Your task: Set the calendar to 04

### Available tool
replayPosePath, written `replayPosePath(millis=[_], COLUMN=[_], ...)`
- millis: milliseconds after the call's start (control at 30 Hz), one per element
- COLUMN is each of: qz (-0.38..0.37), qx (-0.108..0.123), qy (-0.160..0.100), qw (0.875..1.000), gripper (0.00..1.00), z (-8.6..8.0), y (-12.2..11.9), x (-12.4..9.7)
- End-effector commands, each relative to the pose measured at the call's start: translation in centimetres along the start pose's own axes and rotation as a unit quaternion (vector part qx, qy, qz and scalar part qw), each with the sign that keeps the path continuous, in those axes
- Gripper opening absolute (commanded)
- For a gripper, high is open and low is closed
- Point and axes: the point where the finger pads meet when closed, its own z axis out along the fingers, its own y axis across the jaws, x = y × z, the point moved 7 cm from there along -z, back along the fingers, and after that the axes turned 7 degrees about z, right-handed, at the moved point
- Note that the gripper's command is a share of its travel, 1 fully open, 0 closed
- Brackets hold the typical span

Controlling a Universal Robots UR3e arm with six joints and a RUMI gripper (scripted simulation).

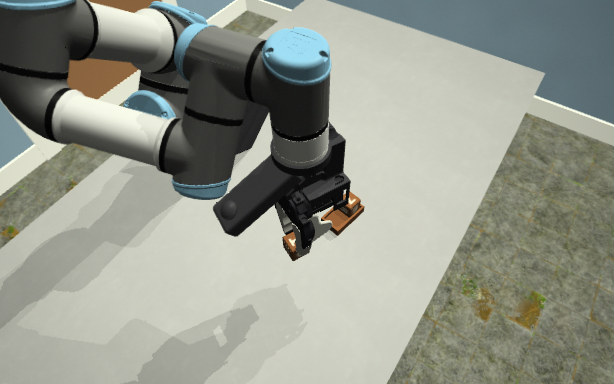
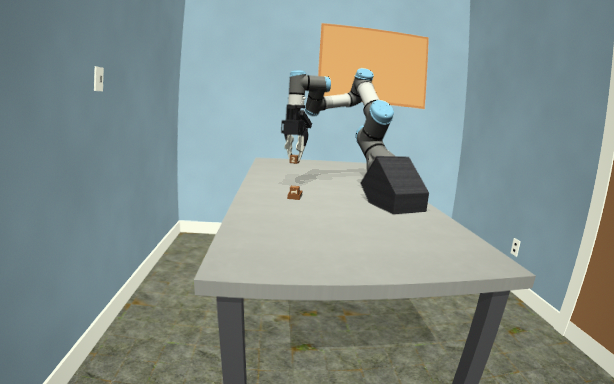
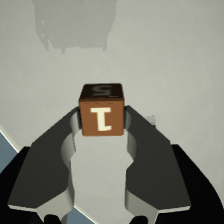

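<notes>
My gripper (image 1: 296, 241) (image 2: 294, 154) (image 3: 103, 108) is shut on a brown cube (image 1: 289, 245) (image 2: 293, 159) (image 3: 102, 118) and holds it in the air above the table. In the wrist view the cube's light face shows a white 1 and its shaded side a dark 5. In the exterior view a side shows what looks like a 2. The brown tray (image 1: 338, 230) (image 2: 294, 197) stands on the table, to one side of the held cube. The other cube (image 1: 353, 202) (image 2: 295, 190) sits in its far right end in the top view; the near left part is empty. My gripper partly hides them.
The grey table (image 1: 425, 150) (image 2: 350, 250) carries the tray. The arm's black base block (image 2: 400, 185) stands at the table's right side in the exterior view. The arm's shadow falls across the table.
</notes>
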Motion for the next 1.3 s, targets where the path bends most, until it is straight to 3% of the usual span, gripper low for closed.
replayPosePath(millis=[0,633,1267], qz=[-0.005,-0.005,-0.006], qx=[0.001,0.0,0.0], qy=[-0.003,-0.004,-0.003], qw=[1.0,1.0,1.0], gripper=[0.11,0.11,0.11], z=[0.0,0.6,4.3], y=[-0.1,-0.1,-0.1], x=[0.1,0.1,0.1])
